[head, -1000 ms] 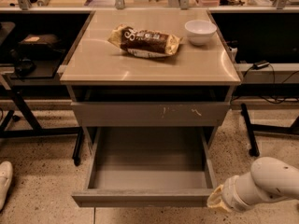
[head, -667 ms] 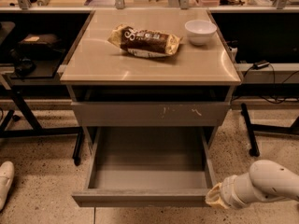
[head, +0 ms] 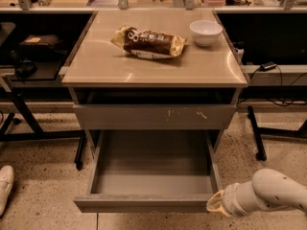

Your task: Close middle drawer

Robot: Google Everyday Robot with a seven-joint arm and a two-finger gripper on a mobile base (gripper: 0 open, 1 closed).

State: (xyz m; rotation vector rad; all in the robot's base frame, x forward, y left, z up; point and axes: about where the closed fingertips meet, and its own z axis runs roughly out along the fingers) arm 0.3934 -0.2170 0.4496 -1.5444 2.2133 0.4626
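The middle drawer is pulled far out of the cabinet. It is a bare grey box with a plain flat front, and nothing shows inside it. My gripper is at the lower right, low over the floor. Its yellowish tip sits right against the front right corner of the drawer. The white arm comes in from the right edge of the camera view.
Above the open drawer is a shut drawer front with pale scratch marks. On the cabinet top lie a snack bag and a white bowl. Black desk legs stand to the right, a dark desk to the left, and a white shoe lies on the floor.
My gripper has crept a little to the left, up to the drawer's front right corner. The drawer has not visibly moved.
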